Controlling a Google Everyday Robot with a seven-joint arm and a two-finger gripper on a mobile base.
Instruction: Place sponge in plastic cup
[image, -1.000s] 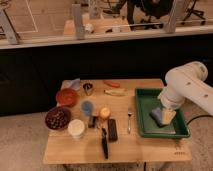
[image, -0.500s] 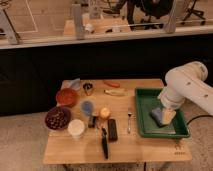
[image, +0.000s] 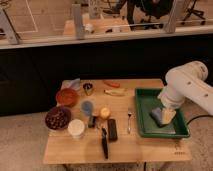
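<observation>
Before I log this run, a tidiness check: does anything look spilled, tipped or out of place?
Nothing stands out. The cup stands upright on the table, and nothing is spilled. The sponge lies in the tray, with the gripper right by it.

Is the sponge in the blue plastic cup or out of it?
Out. The sponge lies in the green tray, by the tool; the plastic cup stands apart, mid-table.
</observation>
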